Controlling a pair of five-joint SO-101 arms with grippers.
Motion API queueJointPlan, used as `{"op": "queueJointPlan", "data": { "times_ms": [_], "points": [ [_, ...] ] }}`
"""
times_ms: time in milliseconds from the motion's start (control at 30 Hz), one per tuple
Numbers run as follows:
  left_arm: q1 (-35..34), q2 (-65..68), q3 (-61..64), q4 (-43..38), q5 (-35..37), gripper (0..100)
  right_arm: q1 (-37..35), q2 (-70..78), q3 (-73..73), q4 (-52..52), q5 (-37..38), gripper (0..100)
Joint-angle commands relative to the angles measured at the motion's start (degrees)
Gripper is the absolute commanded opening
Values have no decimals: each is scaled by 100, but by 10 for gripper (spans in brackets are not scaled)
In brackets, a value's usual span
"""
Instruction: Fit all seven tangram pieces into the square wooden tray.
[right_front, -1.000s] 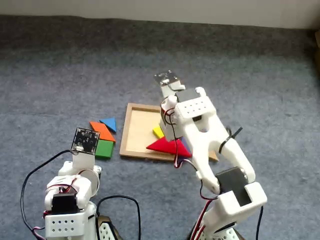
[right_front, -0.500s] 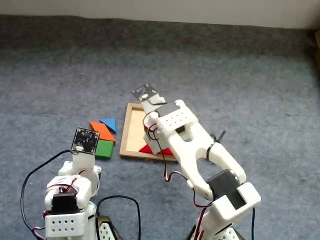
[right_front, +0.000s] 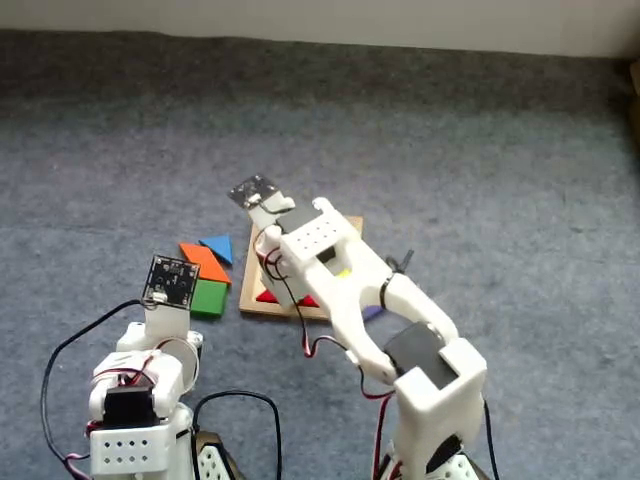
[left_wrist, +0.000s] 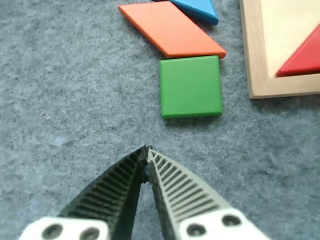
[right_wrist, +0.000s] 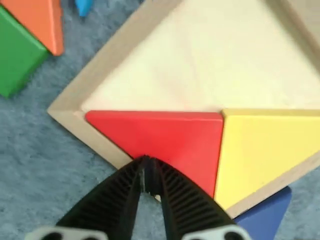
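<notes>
On the floor: a grey-blue, short-pile carpet (right_front: 480, 180) is the work surface, and it looks darker in a band along its far side.
Room edge: a pale wall (right_front: 320, 18) borders the carpet at the far side in the high view.
Wooden tray: the wooden tray (right_front: 247, 285) lies flat on the carpet near the middle, and the right arm (right_front: 350, 290) stretched over it covers most of it. Most of its pale floor in the right wrist view is bare.
Red triangle: the red triangle (right_wrist: 160, 137) lies inside the tray in the corner nearest the loose pieces, with one edge along the rim.
Yellow triangle: the yellow triangle (right_wrist: 260, 150) is also in the tray and meets the red one edge to edge.
Dark blue piece: the dark blue piece (right_wrist: 267, 207) shows just outside the tray's rim, on the carpet.
Green square: the green square (left_wrist: 191, 86) lies flat on the carpet just beside the tray's outer edge.
Orange parallelogram: the orange parallelogram (left_wrist: 170, 30) is on the carpet, touching or almost touching the far side of the green square.
Light blue triangle: the light blue triangle (left_wrist: 197, 7) is beside the orange piece, on its far side.
Right gripper: the right gripper (right_wrist: 146, 167) has its fingers drawn together with nothing between them. Its tips are over the tray's rim at the red triangle's edge, and I cannot tell whether they touch.
Left gripper: the left gripper (left_wrist: 146, 155) has its tips pressed together and holds nothing. It is over bare carpet near the green square.
Left arm: the left arm (right_front: 140, 400) sits at the near side, with a black cable (right_front: 60, 360) looping beside it.
</notes>
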Motion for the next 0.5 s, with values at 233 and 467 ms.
{"op": "queueJointPlan", "data": {
  "times_ms": [233,467],
  "points": [
    [-13,-119,110,44,-44,6,-31,-189,-629,892,9,5],
    [-13,-119,110,44,-44,6,576,-2308,611,523,9,5]
  ]
}}
